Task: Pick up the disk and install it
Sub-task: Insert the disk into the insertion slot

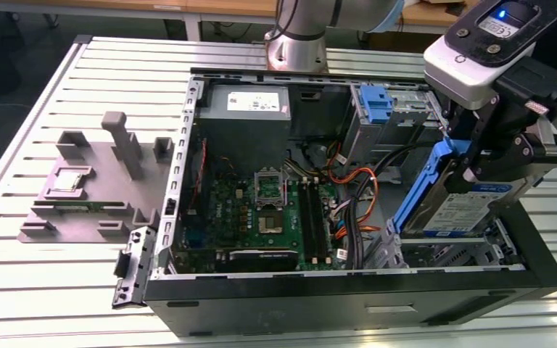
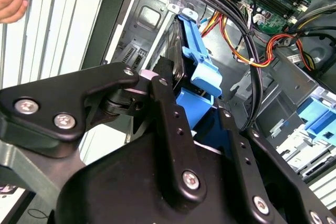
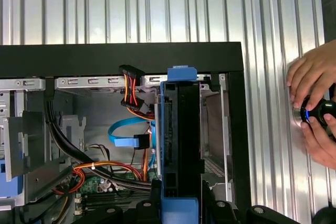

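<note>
Gripper point(image 1: 487, 156) is clenched on the disk point(image 1: 464, 209), fingers point(image 2: 169, 116) pressing on its two broad sides near one end. The disk hangs on edge and tilted, at the corner of the open computer case point(image 1: 356, 284) on the exterior view's right. Its low end sits at the mouth of the metal drive bay point(image 1: 423, 250); cannot tell if it touches the bay. The blue caddy point(image 3: 181, 75) frames the disk, which is seen edge-on in the first wrist view. Orange and black cables point(image 1: 358, 190) lie just beside the bay, inside the case. A person's hands point(image 3: 315, 98) rest on the slatted counter point(image 1: 95, 80), well apart from the disk. Handling guess: rigid metal body, fairly dense for its size, shock-sensitive, smooth faces may slip. The plastic caddy likely flexes, so hold across the broad faces, not the thin caddy tabs.
</note>
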Robot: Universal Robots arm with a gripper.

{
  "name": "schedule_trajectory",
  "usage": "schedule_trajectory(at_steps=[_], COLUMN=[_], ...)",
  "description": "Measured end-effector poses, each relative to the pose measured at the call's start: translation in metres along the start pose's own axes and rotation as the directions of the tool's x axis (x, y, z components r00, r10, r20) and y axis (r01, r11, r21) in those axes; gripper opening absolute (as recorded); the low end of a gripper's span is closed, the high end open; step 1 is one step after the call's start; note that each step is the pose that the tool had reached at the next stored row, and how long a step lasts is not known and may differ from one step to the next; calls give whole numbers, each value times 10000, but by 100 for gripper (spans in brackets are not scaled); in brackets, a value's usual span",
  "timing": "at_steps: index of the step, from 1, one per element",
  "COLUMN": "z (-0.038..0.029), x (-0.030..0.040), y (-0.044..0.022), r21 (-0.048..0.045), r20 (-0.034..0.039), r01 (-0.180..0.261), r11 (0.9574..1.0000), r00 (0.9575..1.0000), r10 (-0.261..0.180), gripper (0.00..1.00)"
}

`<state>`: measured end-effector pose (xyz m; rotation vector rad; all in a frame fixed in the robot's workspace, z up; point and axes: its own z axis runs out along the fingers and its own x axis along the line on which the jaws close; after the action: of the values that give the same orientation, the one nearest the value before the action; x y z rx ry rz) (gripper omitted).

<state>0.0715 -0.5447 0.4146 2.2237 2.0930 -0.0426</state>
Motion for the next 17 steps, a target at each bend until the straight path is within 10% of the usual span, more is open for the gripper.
schedule_trajectory(at_steps=[17], z=[10], x=[-22], y=[1], r21=[0], r20=[-2], r01=[0], r11=[10000], r00=[10000], r10=[0], gripper=[37])
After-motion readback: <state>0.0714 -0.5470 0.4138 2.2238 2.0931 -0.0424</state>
